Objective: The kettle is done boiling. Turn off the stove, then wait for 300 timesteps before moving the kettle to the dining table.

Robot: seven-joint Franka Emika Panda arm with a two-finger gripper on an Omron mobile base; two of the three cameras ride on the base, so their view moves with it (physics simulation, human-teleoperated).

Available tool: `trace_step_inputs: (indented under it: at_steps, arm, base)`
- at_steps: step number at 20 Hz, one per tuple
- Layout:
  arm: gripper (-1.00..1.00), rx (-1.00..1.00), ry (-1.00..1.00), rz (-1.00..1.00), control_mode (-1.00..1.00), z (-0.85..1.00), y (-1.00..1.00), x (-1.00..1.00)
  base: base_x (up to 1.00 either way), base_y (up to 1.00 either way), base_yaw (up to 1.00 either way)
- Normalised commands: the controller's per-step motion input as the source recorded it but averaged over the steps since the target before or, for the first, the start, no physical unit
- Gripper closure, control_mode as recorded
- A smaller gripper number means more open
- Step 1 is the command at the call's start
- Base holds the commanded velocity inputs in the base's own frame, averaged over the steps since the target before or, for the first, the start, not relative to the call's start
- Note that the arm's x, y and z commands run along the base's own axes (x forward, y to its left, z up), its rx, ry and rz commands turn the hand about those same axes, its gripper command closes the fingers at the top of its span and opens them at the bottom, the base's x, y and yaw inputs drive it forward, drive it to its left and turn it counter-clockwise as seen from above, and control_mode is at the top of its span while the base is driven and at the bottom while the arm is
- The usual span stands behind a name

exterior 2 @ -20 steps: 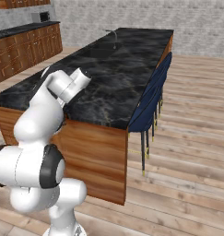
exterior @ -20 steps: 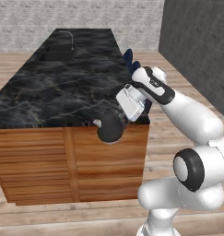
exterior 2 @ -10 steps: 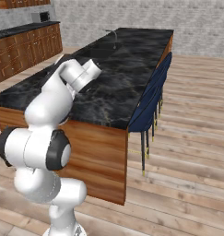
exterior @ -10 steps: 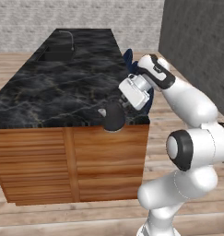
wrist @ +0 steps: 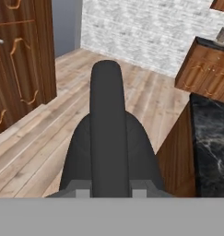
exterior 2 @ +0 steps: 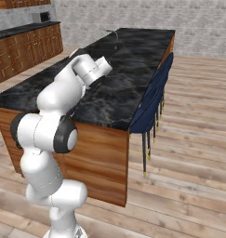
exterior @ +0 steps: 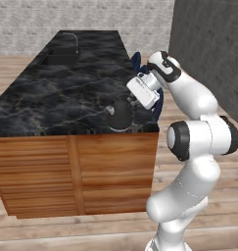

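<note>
While the gripper (exterior: 131,104) is clamped on the kettle (exterior: 120,113) handle, the kettle sits mid-frame at the dining table (exterior: 57,93) near edge. Grip likely kept for steady set-down

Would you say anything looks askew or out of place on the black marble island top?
Nothing stands out: the small dark dome-shaped kettle hangs in the shut gripper over the island's near corner, nothing spilled.
</note>
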Motion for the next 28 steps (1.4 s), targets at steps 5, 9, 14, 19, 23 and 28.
trace_step_inputs:
  at_steps: [5, 9, 14, 19, 23, 28]
  arm:
    - [1.0, 0.05, -0.02, 0.02, -1.0, 0.05, -0.07, 0.48]
    - [1.0, 0.02, 0.0, 0.01, -1.0, -0.02, -0.05, 0.47]
    - [1.0, -0.02, 0.0, 0.0, -1.0, -0.25, -0.15, 0.22]
    - [1.0, -0.02, 0.0, 0.0, -1.0, -0.25, -0.04, 0.37]
    - [1.0, 0.0, 0.0, 0.0, -1.0, -0.18, -0.01, 0.36]
    - [1.0, 0.0, 0.0, 0.0, -1.0, -0.13, 0.0, 0.38]
  base:
    - [0.0, 0.0, 0.0]
    - [0.0, 0.0, 0.0]
    - [0.0, 0.0, 0.0]
    - [0.0, 0.0, 0.0]
    - [0.0, 0.0, 0.0]
    - [0.0, 0.0, 0.0]
